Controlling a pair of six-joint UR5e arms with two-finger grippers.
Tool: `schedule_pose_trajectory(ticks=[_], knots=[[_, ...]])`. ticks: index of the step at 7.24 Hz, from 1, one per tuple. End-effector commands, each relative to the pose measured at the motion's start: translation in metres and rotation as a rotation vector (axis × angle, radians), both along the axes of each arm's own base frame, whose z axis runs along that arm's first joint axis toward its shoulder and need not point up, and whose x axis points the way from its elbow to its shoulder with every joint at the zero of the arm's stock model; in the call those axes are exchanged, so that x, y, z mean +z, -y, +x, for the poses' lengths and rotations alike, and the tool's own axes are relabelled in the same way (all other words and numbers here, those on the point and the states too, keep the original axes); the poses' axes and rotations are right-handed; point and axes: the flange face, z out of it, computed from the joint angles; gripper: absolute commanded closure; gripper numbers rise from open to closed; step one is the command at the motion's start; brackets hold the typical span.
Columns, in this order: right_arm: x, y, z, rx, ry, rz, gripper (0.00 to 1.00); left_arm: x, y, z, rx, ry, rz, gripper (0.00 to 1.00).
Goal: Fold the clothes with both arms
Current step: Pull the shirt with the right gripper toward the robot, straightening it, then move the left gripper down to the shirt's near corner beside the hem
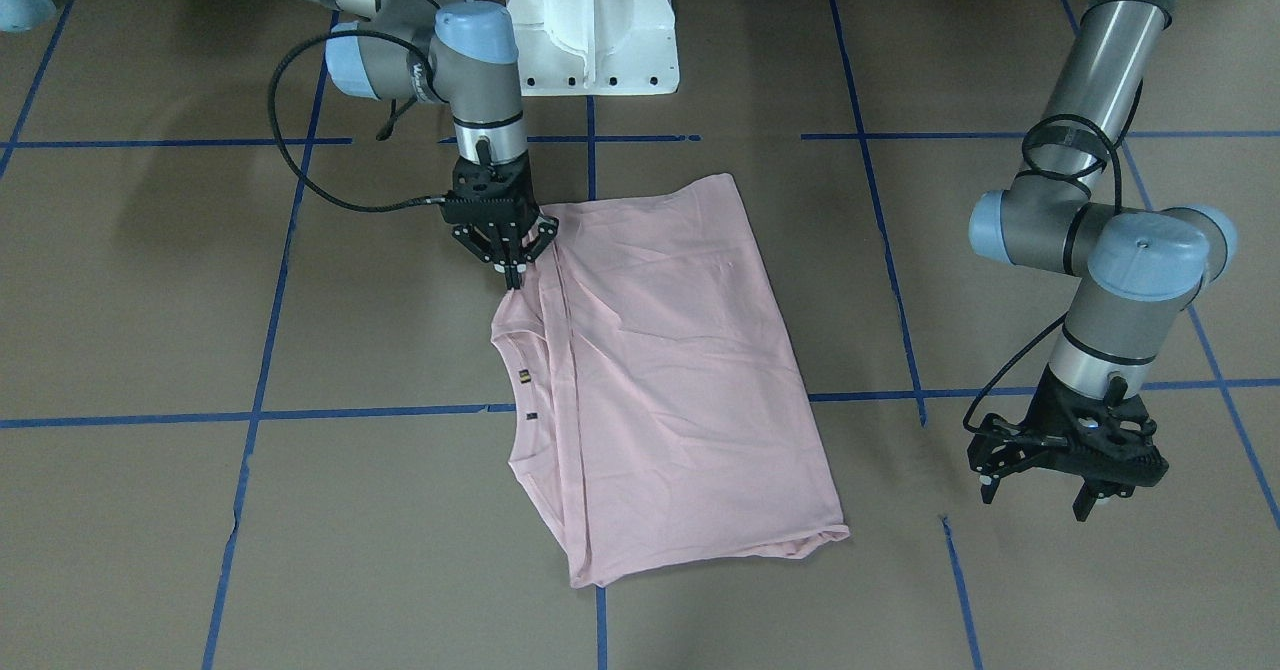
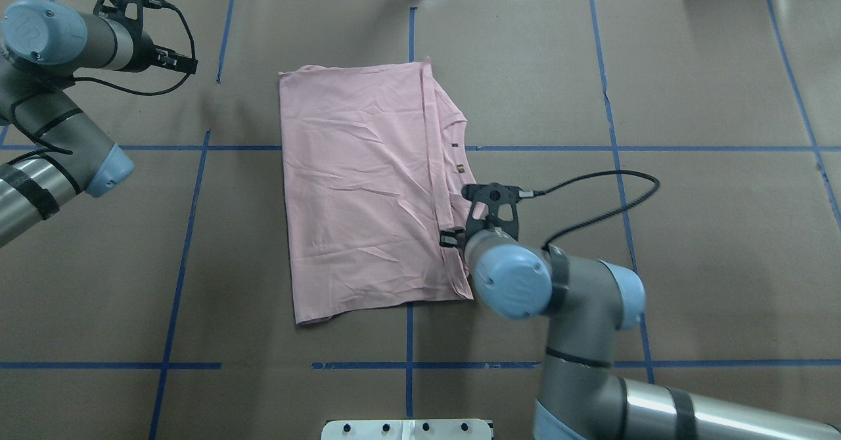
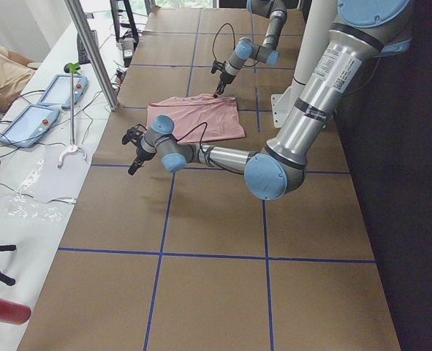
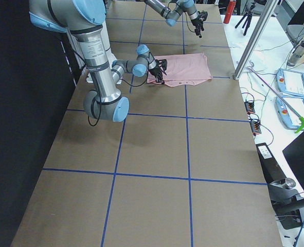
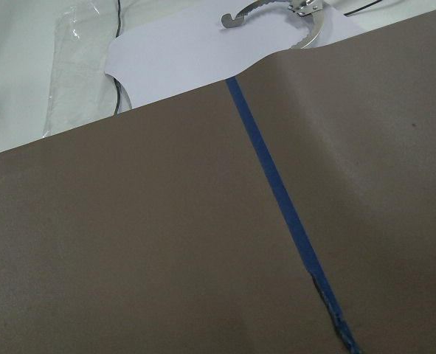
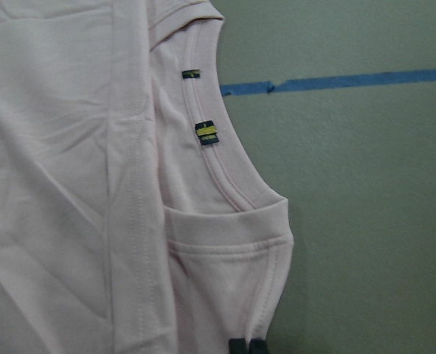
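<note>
Right tool (image 1: pixel 512 270): fingers together, clamped on a shoulder edge of the pink T-shirt (image 1: pixel 680 370) beside the collar (image 6: pixel 229 184); the cloth there is drawn up slightly. The rest of the shirt lies flat on the desk (image 1: pixel 150 300), folded, stretching away from that tool. Two small dark tags (image 6: pixel 207 133) sit just ahead of its fingertips. Its black cable (image 1: pixel 380 210) loops sideways over bare desk. White pedestal base (image 1: pixel 595 30) is behind it.

Left tool (image 1: pixel 1035 503): fingers apart, holding nothing, well apart from the shirt, with a blue tape line (image 5: pixel 277 192) below it.
</note>
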Motion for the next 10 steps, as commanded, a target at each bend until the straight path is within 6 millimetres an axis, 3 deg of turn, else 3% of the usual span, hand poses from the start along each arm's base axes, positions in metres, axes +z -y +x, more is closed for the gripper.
schedule_pose_trajectory(ticks=[1, 3, 4, 5, 6, 8, 9, 10], knots=[[0.017, -0.051, 0.02, -0.003, 0.009, 0.014, 1.0, 0.0, -0.001, 0.001, 0.001, -0.001, 0.0, 0.0], [0.018, -0.06, 0.016, -0.006, 0.007, 0.023, 1.0, 0.0, -0.001, 0.002, 0.003, 0.0, 0.001, 0.0], [0.02, -0.06, 0.015, -0.005, 0.002, 0.024, 0.22, 0.0, -0.001, 0.002, 0.003, 0.0, 0.001, 0.0], [0.02, -0.059, 0.021, -0.007, 0.004, 0.026, 0.0, -0.005, -0.002, 0.002, 0.004, -0.007, 0.007, 0.0], [0.01, -0.06, 0.028, -0.024, 0.021, 0.027, 0.0, -0.013, -0.007, 0.001, 0.013, -0.022, 0.016, 0.0], [0.009, -0.07, 0.066, -0.079, 0.022, 0.059, 0.0, -0.035, -0.038, -0.006, 0.011, -0.171, -0.066, 0.0], [0.005, -0.073, 0.079, -0.079, 0.036, 0.063, 0.0, -0.046, -0.081, 0.01, 0.033, -0.234, -0.088, 0.0], [0.002, -0.074, 0.077, -0.072, 0.048, 0.057, 0.0, -0.063, -0.134, 0.033, 0.037, -0.332, -0.157, 0.0]])
